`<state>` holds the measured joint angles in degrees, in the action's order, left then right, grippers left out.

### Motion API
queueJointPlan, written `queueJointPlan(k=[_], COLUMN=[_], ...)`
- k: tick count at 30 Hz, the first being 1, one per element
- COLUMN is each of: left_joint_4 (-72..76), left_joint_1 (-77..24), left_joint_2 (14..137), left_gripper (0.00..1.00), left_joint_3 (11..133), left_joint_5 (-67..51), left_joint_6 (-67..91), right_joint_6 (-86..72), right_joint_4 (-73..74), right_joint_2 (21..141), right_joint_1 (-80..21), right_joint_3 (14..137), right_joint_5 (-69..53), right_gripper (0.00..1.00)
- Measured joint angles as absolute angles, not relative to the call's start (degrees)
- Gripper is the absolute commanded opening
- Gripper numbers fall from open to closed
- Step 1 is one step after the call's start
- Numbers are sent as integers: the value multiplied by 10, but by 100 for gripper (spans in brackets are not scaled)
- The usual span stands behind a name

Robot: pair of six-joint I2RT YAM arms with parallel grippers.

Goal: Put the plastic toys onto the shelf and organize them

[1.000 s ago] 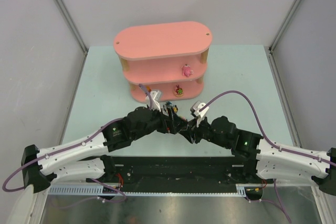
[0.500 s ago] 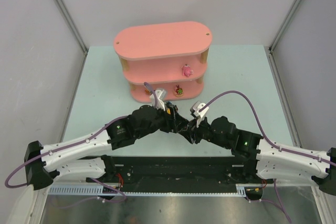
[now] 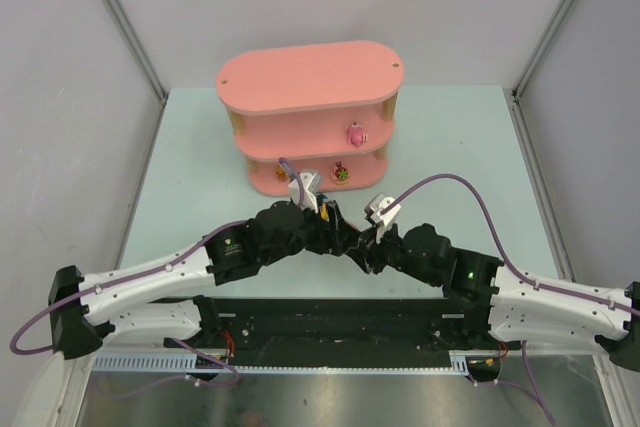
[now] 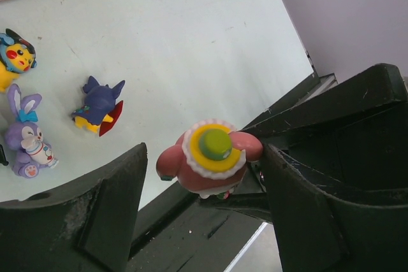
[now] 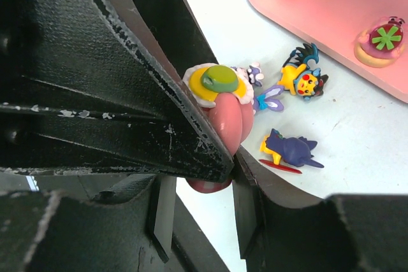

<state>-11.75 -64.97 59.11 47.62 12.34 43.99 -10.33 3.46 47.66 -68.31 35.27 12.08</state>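
Bright, even light from overhead, only a soft shadow under the shelf on the counter. Both wrist views come through sharp, colours clean.

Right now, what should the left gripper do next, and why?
Probably close the left gripper on the pink toy: it sits between those open fingers with a gap showing, while the right gripper grips it, so this looks like a handover.

left arm: white shells, black joints
right arm: same, small green light
cables: purple, looping
left gripper: black, scuffed fingers
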Motion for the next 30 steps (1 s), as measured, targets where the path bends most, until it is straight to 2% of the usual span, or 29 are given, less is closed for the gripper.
queueJointPlan(k=[7, 23, 25, 30], left_joint_4=[-118, -117, -117, -105], left_joint_1=[-651, -651, -651, -652], left_joint_2=[594, 604, 605, 608], left_gripper=[73, 80, 79, 64], left_joint_3=[480, 484, 484, 485], left_joint_5=[123, 125, 125, 119], left_joint_6=[439, 439, 439, 440], right_joint_6=[-102, -98, -96, -94], right_joint_4=[35, 41, 41, 40], right_joint_2=[476, 473, 473, 473], right_joint_1=[-689, -694, -694, -694], right_joint_3=[353, 353, 353, 353], right_joint_5=[135, 156, 157, 158], right_gripper=[0, 0, 0, 0])
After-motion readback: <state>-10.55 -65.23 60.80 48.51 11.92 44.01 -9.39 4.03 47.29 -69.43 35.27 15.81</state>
